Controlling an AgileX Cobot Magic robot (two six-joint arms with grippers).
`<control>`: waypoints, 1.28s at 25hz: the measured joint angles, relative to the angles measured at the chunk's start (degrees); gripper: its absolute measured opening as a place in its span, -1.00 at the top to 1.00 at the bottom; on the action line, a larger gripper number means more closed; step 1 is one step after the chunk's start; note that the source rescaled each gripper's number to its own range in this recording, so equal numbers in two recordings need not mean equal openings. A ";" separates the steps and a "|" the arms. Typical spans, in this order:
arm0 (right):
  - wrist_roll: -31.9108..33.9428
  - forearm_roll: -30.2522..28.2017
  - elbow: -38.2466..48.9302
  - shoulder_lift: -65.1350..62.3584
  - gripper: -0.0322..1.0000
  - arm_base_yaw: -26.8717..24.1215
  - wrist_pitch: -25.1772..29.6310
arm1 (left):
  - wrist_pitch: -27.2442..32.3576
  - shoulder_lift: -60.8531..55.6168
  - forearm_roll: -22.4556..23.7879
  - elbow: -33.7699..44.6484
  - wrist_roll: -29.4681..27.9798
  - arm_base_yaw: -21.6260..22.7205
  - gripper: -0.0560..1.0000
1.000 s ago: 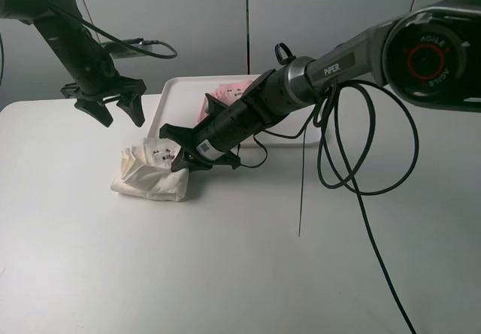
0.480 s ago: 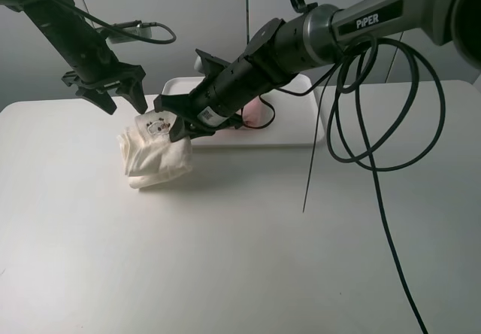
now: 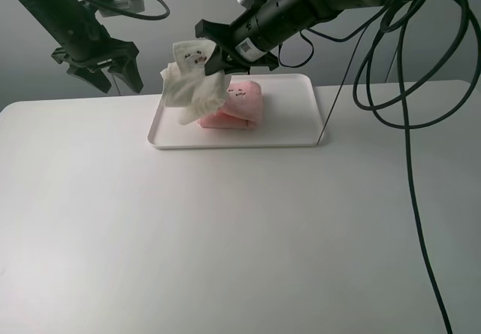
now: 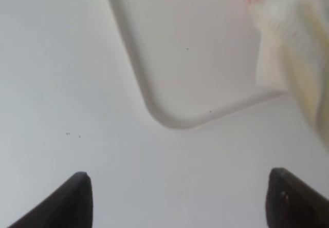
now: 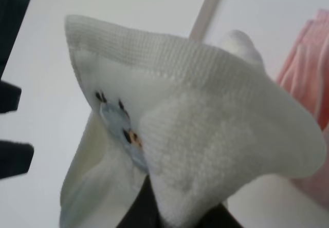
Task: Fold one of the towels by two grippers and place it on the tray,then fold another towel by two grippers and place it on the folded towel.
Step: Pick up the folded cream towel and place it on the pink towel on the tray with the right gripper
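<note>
Cream-white terry, the folded towel (image 3: 194, 80) hangs bunched from the right gripper (image 3: 214, 54), whose jaws are pinched together on its upper edge, dangling just above the near-left part of the white tray (image 3: 301, 140) and partly in front of the pink towel (image 3: 239, 107) already lying folded there. To do this step well, I judge the gripper should carry the cloth a little further over the pink towel, lower until it rests flat on top, and only then let go, so the folds do not spill. The right arm reaches across the middle, stretched out high and long, while the left gripper (image 3: 105, 69) hovers off to the side beyond the tray's corner, jaws spread wide and holding nothing.
</note>
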 joint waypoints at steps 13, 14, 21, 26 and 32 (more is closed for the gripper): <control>1.34 9.19 -6.06 1.82 0.80 -2.83 2.12 | 0.00 0.00 0.11 0.00 0.10 0.00 -0.77; 1.34 9.90 -6.89 2.08 0.80 -2.83 2.15 | 0.00 0.00 0.11 0.00 0.10 0.00 -0.77; 1.34 15.26 -11.56 2.11 0.80 -4.58 2.24 | 0.00 0.00 0.11 0.00 0.10 0.00 -0.77; 1.34 15.52 -12.15 5.08 0.80 -8.03 3.51 | 0.00 0.00 0.11 0.00 0.10 0.00 -0.77; 1.13 14.05 -12.15 13.54 0.80 -8.86 7.87 | 0.00 0.00 0.11 0.00 0.10 0.00 -0.77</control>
